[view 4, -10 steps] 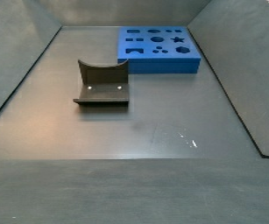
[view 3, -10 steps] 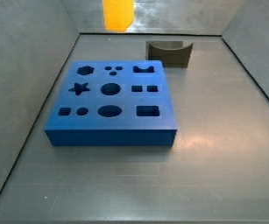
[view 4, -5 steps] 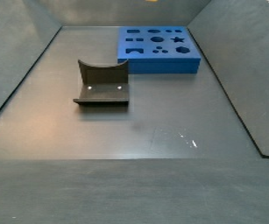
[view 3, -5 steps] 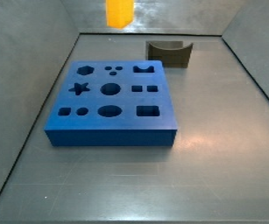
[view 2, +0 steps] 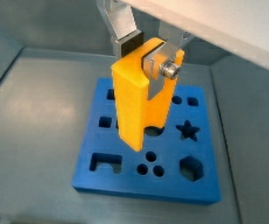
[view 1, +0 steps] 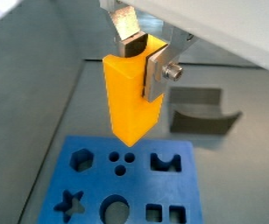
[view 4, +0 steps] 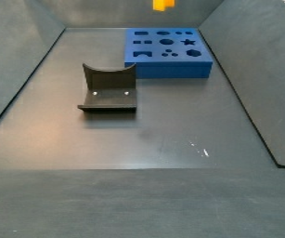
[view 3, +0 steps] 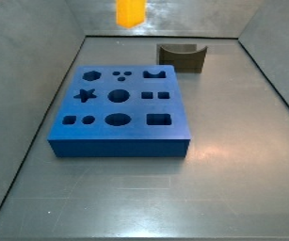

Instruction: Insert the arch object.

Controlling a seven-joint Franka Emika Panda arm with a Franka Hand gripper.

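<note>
My gripper (view 1: 145, 57) is shut on the arch object (view 1: 130, 96), a long bright orange piece that hangs downward; one finger sits in a dip at its upper end. It also shows in the other wrist view (view 2: 137, 101), held in the gripper (view 2: 146, 54). It hangs well above the blue slab (view 2: 113, 166), over the slab's shaped holes. In both side views only the orange piece's lower end shows at the frame's upper edge (view 3: 130, 10) (view 4: 164, 5); the gripper itself is out of frame there. The slab (view 3: 121, 141) (view 4: 170, 65) lies flat on the floor.
The dark fixture (view 4: 108, 88), an upright wall with a scooped top on a base plate, stands on the floor apart from the slab. It also shows in a side view (view 3: 182, 57) and a wrist view (view 1: 201, 109). Grey sloping walls (view 3: 34, 104) enclose the floor.
The orange piece has shifted: less of it shows at the upper edge in one side view, and more has come into frame in the other. Slab and fixture have not moved.
</note>
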